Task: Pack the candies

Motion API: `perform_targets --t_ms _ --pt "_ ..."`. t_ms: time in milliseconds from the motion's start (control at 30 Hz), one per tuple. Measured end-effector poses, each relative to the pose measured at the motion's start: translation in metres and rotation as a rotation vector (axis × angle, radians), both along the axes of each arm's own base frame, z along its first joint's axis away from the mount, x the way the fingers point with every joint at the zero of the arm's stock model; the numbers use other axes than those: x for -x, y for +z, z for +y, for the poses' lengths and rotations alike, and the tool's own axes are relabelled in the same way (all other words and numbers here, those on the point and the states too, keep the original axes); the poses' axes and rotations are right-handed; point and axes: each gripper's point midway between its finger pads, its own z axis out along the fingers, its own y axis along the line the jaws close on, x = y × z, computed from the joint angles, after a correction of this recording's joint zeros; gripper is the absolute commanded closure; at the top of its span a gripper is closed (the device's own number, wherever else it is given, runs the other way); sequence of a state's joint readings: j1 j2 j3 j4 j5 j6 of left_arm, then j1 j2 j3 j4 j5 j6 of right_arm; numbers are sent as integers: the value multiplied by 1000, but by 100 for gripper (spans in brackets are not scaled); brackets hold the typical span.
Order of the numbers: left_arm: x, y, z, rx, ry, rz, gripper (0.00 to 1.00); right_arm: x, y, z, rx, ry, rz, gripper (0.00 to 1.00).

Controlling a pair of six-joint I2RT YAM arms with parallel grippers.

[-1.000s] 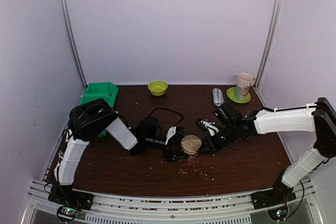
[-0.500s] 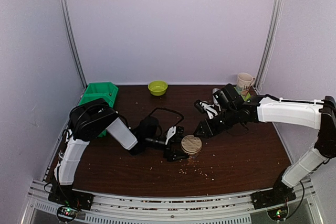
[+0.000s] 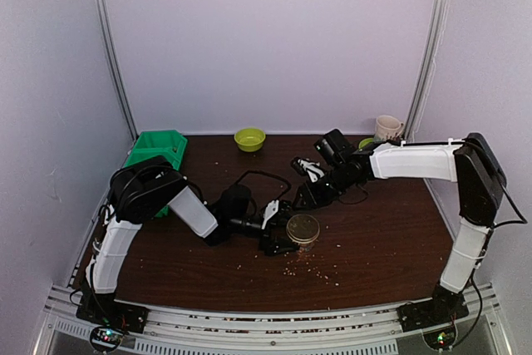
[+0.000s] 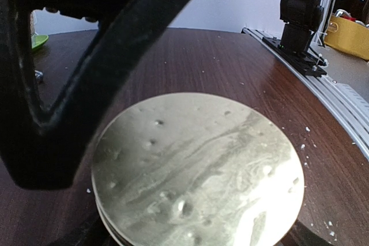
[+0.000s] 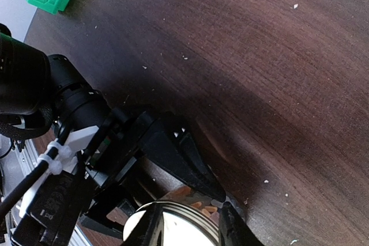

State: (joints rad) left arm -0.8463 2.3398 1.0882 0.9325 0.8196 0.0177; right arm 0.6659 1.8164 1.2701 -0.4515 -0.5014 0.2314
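Note:
A glass jar with a round metal lid (image 3: 302, 228) stands on the dark table. My left gripper (image 3: 288, 237) is shut on the jar's sides. In the left wrist view the lid (image 4: 199, 171) fills the lower middle of the frame and one black finger (image 4: 57, 113) rises at the left. The candies (image 5: 199, 199) show as orange pieces through the jar's wall under the lid rim (image 5: 173, 223). My right gripper (image 3: 302, 197) hovers just behind the jar. It is open and empty, and in the right wrist view (image 5: 185, 226) its fingers frame the lid from above.
Pale crumbs (image 3: 312, 268) lie in front of the jar. A green bin (image 3: 158, 149) stands at the back left, a green bowl (image 3: 249, 139) at the back middle and a mug (image 3: 386, 128) at the back right. A black cable (image 3: 262, 175) loops behind the left arm.
My right gripper has lifted off the jar's right side and swung back and to the left, ending behind the jar. The left gripper and the jar have not moved.

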Motion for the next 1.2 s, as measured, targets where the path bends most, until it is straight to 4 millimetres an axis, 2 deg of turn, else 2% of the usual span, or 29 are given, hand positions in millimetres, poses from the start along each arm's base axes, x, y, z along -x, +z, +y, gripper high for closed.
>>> perform_targets --t_ms 233,467,767,1200 --pt "-1 0 -1 -3 0 3 18 3 -3 2 -9 12 20 72" --pt "-1 0 -1 -4 -1 4 19 9 -15 -4 4 10 42 75" --pt "-1 0 -2 -3 -4 2 19 9 -15 -5 -22 14 39 81" --pt "-1 0 -2 -4 -7 3 18 14 -13 -17 -44 -4 14 92"
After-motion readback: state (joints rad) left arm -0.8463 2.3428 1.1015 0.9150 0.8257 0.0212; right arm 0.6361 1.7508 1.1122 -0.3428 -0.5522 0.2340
